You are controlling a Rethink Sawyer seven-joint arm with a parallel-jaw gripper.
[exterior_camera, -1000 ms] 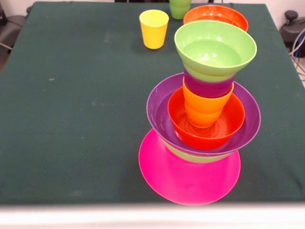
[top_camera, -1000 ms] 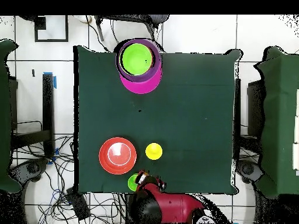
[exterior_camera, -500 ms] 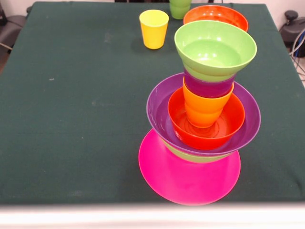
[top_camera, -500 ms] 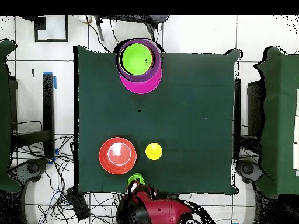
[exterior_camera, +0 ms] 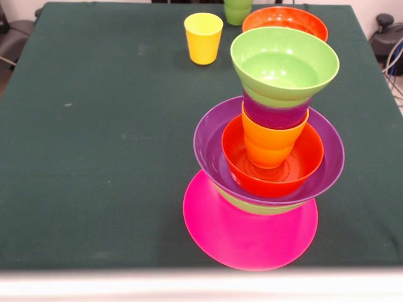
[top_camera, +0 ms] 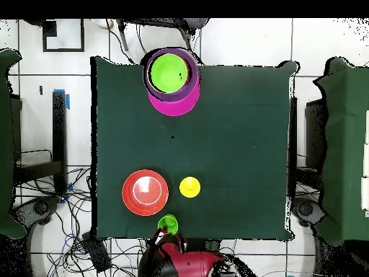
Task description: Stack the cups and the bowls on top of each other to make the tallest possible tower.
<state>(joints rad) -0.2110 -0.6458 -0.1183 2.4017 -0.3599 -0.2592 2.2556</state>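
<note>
Red arm (top_camera: 189,263) moving to green cup, bottom of overhead view. Gripper: cannot tell if grasping. Green cup (top_camera: 168,223) still standing. Tower (exterior_camera: 271,145) unchanged, waiting.

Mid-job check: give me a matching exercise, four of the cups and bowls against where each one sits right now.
Things:
1. yellow cup
2. orange cup
3. light green bowl
4. pink bowl

Places:
A. at the very top of the tower
B. at the tower's base, on the table
C. standing alone on the table, apart from the tower
D. inside the orange-red bowl within the tower

Pairs: 1-C, 2-D, 3-A, 4-B
</note>
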